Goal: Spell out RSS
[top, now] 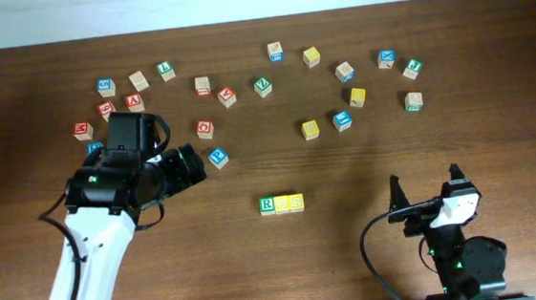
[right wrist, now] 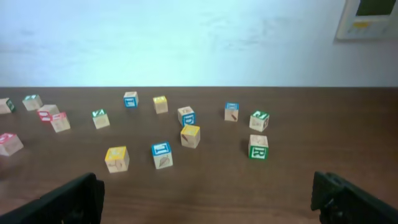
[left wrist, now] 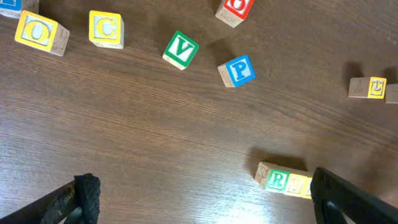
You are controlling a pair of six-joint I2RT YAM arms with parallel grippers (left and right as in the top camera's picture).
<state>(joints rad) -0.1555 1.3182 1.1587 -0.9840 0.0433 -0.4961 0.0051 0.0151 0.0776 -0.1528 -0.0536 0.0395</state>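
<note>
overhead: RSS row [top: 281, 204] lies left-to-right mid-worktop [top: 354, 268], between left gripper [top: 195, 163] and right gripper [top: 424, 184], left nearer | left wrist: gripper apart, empty; row low right | right wrist: gripper apart, empty; row unseen

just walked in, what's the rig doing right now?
Two arms are spelling RSS with letter cubes. The green R cube and two yellow cubes sit in a touching row mid-table, R at the left end in the overhead view. Neither arm holds anything: the left gripper is open near the scattered cubes, and the right gripper is open, off to the row's right. The yellow letters are too small to confirm.
</note>
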